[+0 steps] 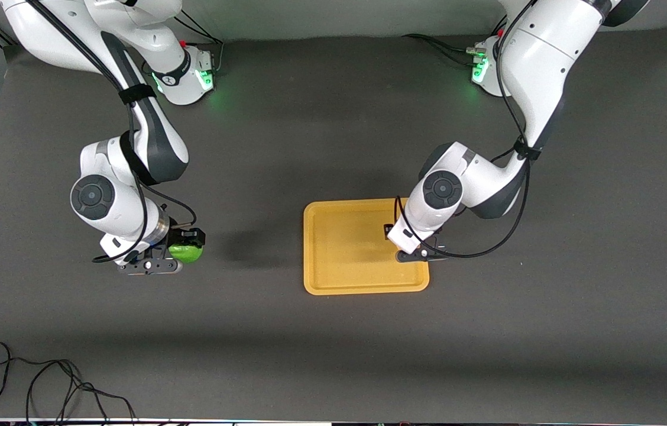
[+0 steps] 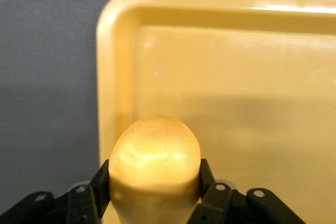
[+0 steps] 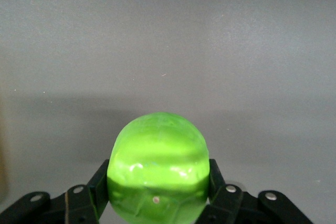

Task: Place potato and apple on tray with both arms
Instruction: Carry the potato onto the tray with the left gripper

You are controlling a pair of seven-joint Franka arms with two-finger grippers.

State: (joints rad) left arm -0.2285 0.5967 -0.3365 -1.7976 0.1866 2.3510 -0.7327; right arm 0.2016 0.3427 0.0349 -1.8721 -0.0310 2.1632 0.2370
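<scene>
The yellow-orange tray (image 1: 345,254) lies near the table's middle. My left gripper (image 1: 413,245) hangs over the tray's edge toward the left arm's end, shut on the yellow-tan potato (image 2: 155,163); the potato is hidden by the wrist in the front view. The left wrist view shows the tray's corner and rim (image 2: 113,35) under the potato. My right gripper (image 1: 183,251) is shut on the bright-green apple (image 1: 187,252) and holds it over bare mat toward the right arm's end, well apart from the tray. The apple fills the space between the fingers in the right wrist view (image 3: 157,166).
A dark grey mat (image 1: 321,118) covers the table. A loose black cable (image 1: 44,384) lies at the table's near edge toward the right arm's end. Both arm bases (image 1: 191,77) stand along the far edge.
</scene>
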